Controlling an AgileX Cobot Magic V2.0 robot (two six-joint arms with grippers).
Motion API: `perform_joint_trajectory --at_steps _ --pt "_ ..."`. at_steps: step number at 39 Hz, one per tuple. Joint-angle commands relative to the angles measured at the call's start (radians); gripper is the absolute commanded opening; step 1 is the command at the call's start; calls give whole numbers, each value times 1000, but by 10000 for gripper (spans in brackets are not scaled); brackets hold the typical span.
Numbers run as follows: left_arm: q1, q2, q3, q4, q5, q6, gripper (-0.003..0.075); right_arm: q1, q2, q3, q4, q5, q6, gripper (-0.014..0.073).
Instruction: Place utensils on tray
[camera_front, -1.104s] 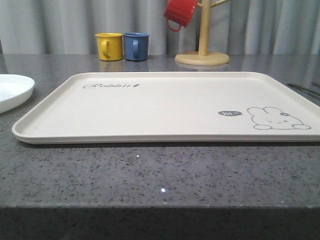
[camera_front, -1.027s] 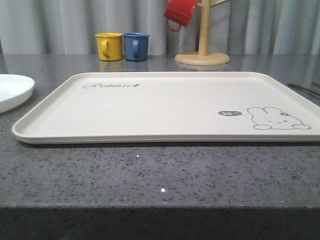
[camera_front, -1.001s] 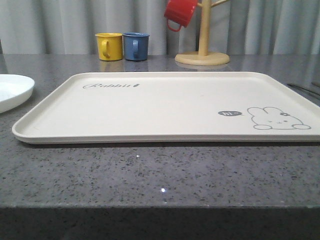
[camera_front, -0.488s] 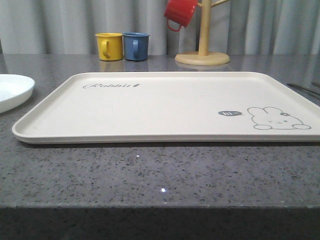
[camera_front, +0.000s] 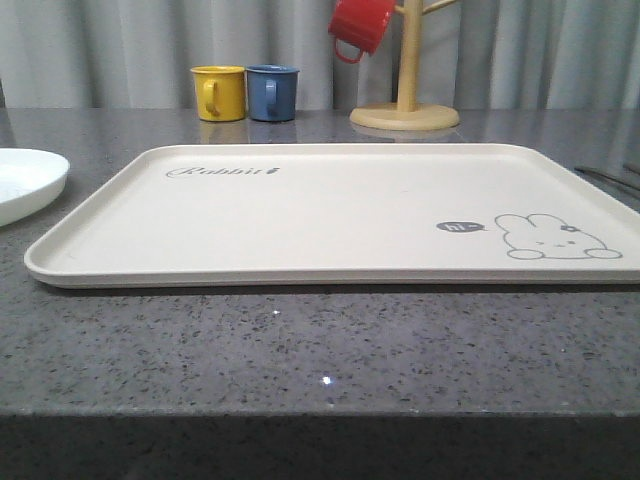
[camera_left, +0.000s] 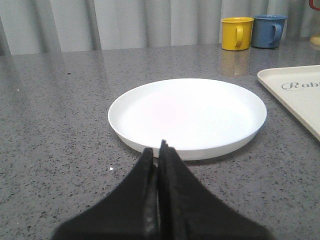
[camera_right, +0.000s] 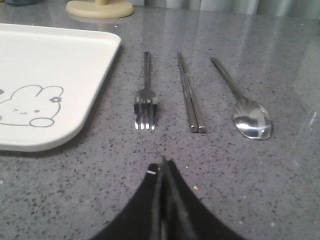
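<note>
The cream tray (camera_front: 330, 215) with the rabbit drawing lies in the middle of the table, nothing on it. The round white plate (camera_front: 25, 180) sits on the table left of the tray. In the left wrist view my left gripper (camera_left: 158, 150) is shut and empty, just short of the plate (camera_left: 187, 114). Right of the tray (camera_right: 40, 80) lie a silver fork (camera_right: 146, 95), a pair of flat chopsticks (camera_right: 189, 95) and a spoon (camera_right: 245, 105), side by side. My right gripper (camera_right: 164, 165) is shut and empty, a little short of the fork and chopsticks.
A yellow mug (camera_front: 219, 92) and a blue mug (camera_front: 272, 92) stand at the back of the grey stone table. A wooden mug tree (camera_front: 405, 100) with a red mug (camera_front: 362, 25) hanging on it stands at the back, right of them. Curtains close off the rear.
</note>
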Motion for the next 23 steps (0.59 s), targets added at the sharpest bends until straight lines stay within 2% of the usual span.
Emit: perform_joint_trajectory --at_steps 1,4,10,17,20,23 --pt "0 -20 2 -7 -90 -8 -18 -4 -17 -3 35 -123 -7 -69" --pt "0 -20 2 2 -160 -8 -18 -4 -17 -3 40 -158 -7 -69" --pt "0 -20 -33 -20 -440 -8 -18 -4 -17 -74 40 -191 -7 -69" --pt "0 78 -257 67 -257 -8 -18 -4 33 -335 40 2 -7 -63" --pt "0 191 -366 72 -152 -8 -18 -4 127 -471 40 93 -7 -60" --pt "0 307 -446 72 -71 -8 -18 -4 239 -569 41 123 -7 -60"
